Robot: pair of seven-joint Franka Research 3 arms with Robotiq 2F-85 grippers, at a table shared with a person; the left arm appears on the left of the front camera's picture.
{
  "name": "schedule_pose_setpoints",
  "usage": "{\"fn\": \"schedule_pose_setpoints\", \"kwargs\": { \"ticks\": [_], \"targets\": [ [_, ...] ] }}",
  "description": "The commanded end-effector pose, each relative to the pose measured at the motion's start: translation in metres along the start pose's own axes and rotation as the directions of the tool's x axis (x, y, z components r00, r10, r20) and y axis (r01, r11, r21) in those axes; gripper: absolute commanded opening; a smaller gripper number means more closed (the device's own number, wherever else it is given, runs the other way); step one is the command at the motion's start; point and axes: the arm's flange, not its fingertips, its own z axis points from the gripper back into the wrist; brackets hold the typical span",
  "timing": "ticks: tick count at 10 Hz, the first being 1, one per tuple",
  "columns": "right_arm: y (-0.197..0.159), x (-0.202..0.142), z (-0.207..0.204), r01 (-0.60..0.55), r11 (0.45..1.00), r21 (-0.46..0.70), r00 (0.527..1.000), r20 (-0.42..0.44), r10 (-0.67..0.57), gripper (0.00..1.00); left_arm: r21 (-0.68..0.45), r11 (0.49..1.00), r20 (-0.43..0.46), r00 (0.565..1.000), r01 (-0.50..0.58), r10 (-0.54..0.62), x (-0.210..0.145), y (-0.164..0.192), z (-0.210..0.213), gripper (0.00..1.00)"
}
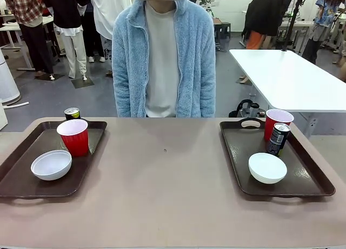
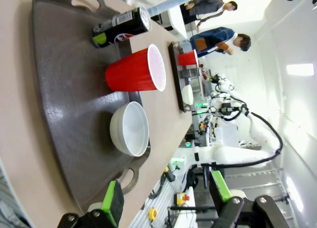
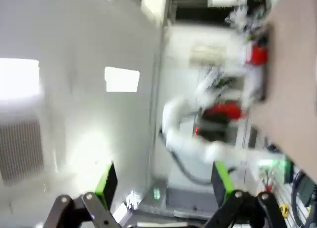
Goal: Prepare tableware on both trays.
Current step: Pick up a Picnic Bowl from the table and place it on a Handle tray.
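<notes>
Two dark brown trays lie on the table. The left tray (image 1: 21, 176) carries a red cup (image 1: 73, 136), a white bowl (image 1: 51, 164) and a dark can (image 1: 72, 113) behind the cup. On the right tray (image 1: 308, 178) stand a red cup (image 1: 277, 122), a dark can (image 1: 278, 139) and a white bowl (image 1: 267, 167). In the left wrist view, the left gripper (image 2: 166, 200) hangs open and empty off the tray's (image 2: 64, 104) near handle, apart from the bowl (image 2: 130, 128), cup (image 2: 134, 70) and can (image 2: 120, 26). The right gripper (image 3: 163, 183) is open, empty, and faces blurred room background.
A person in a light blue fleece jacket (image 1: 162, 59) stands at the table's far edge, hands out of sight. The tan tabletop (image 1: 165, 173) runs bare between the trays. A white table (image 1: 292, 76) stands behind on the right.
</notes>
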Motion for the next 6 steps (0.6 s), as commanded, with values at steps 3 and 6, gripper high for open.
{"fn": "schedule_pose_setpoints", "kwargs": {
  "ticks": [3,6],
  "targets": [
    [0.019,-0.032,-0.049,0.257,0.931,-0.260,0.954,0.222,-0.202,1.00,0.005,1.000,-0.002,1.000,0.011,-0.011,-0.002,-0.002,0.001,0.92],
    [0.028,0.017,0.008,0.239,0.935,-0.262,0.954,0.244,-0.176,1.00,0.005,1.000,-0.002,1.000,0.011,-0.011,-0.002,-0.002,0.001,0.92]
  ]
}}
